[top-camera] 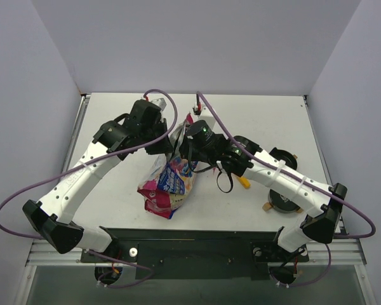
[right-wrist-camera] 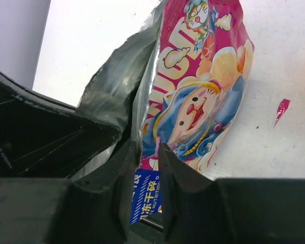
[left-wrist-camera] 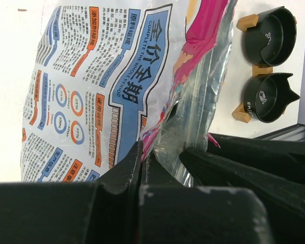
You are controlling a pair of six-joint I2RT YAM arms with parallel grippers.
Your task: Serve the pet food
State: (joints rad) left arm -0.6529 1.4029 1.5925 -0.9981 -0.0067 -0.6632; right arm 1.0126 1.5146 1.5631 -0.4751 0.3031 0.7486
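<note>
One bag (top-camera: 170,181) stands mid-bench, leaning towards 7 o'clock, with its top at 12 between two arms. The left fingers (left-wrist-camera: 121,175) are pressed together on the bag's clear inner lip. The right fingers (right-wrist-camera: 123,175) stand a narrow slit apart with the bag's top edge in the gap; I cannot tell whether they pinch it.

No kibble shows in any view. The bag's mouth is squeezed flat and its inside is hidden.

Two black bowls sit on wooden stands at 3 to 4 o'clock from the bag, well apart from it. The near bowl (top-camera: 282,201) and the far bowl (top-camera: 284,157) both lie partly under the right arm. From the left wrist their insides show plain black.

One yellow thing (top-camera: 243,182) pokes out beneath the right arm, too covered to name. One small pink scrap (right-wrist-camera: 283,108) lies on the bench (top-camera: 241,121).
</note>
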